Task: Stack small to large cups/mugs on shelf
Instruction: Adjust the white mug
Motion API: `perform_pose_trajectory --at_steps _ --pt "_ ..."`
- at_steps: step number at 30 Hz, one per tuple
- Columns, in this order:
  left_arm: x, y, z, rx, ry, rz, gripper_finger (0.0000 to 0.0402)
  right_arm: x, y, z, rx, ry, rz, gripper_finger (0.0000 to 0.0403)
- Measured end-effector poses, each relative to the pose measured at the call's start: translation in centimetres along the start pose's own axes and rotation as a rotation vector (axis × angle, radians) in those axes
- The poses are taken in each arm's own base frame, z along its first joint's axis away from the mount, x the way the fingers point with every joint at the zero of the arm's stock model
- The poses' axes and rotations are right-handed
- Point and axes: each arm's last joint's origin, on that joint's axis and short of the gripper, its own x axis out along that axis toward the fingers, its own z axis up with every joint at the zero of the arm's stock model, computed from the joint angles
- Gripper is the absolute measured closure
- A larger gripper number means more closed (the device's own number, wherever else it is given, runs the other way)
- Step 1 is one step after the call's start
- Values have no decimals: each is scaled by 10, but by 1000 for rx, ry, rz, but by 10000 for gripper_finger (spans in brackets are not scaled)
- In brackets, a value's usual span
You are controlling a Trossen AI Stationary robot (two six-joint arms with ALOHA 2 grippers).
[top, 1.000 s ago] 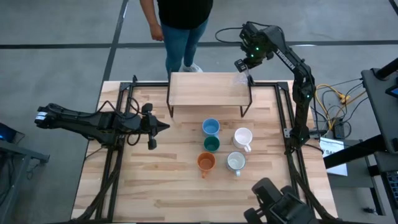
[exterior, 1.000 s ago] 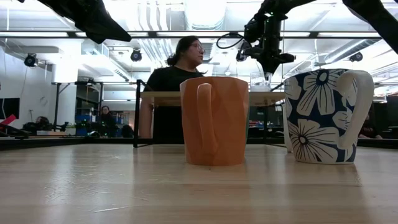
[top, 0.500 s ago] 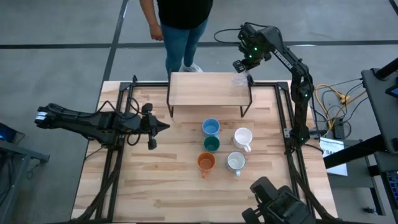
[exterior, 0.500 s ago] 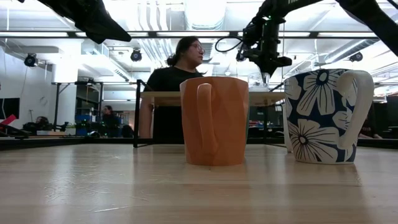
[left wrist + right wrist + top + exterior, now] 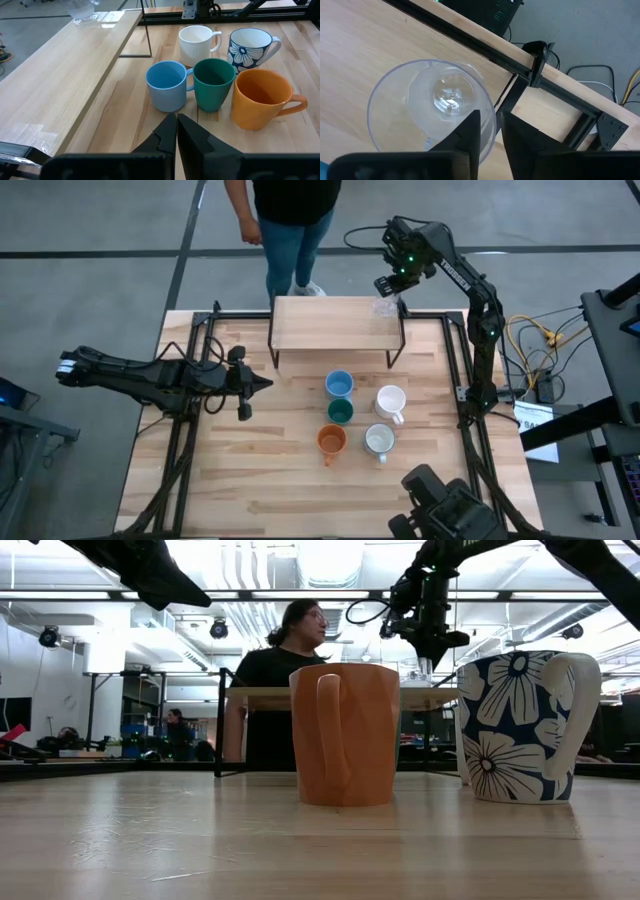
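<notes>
A concrete-floored workshop surrounds the wooden table (image 5: pixel 230 480), and a person (image 5: pixel 290 220) in a dark top stands just beyond its far edge. On the far half of the table stands the shelf (image 5: pixel 335 325), a light plank on thin black legs. The left arm waits high over the table's left side, its left gripper (image 5: pixel 262 383) pressed together and empty, pointing toward the mugs. The right arm reaches over the shelf's right end, where the right gripper (image 5: pixel 388 288) hangs above the clear glass (image 5: pixel 432 112); its fingers (image 5: pixel 465 135) straddle the near rim with a slim gap, and whether they still pinch it cannot be told. In front of the shelf sit the white mug (image 5: pixel 390 401), blue-and-white floral mug (image 5: pixel 379 441), orange mug (image 5: pixel 331 441), light blue mug (image 5: pixel 339 385) and dark green cup (image 5: pixel 341 412).
</notes>
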Motion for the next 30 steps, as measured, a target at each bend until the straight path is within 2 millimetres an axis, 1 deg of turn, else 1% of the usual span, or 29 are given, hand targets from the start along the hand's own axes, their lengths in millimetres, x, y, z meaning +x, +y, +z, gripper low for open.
perform_pose_trajectory --at_steps 5,11,16,21,22,24,26,28,30 --pt "0 0 0 0 0 0 402 -2 0 -1 3 -6 5 317" --pt "0 0 0 0 0 0 402 -15 0 -3 14 -72 18 320" --pt "0 0 0 7 0 0 402 -31 0 -4 35 -140 76 319" --pt "0 0 0 8 0 0 402 -61 1 -4 35 -256 102 316" --pt "0 0 0 8 0 0 402 -64 1 -4 39 -276 107 317" --pt "0 0 0 8 0 0 402 -72 2 -7 48 -316 170 318" --pt "0 0 0 9 1 0 402 -82 4 -10 26 -348 272 319" --pt "0 0 0 9 1 0 402 -92 12 -14 -14 -369 372 319" --pt "0 0 0 9 1 0 402 -100 24 -20 -62 -388 437 320"
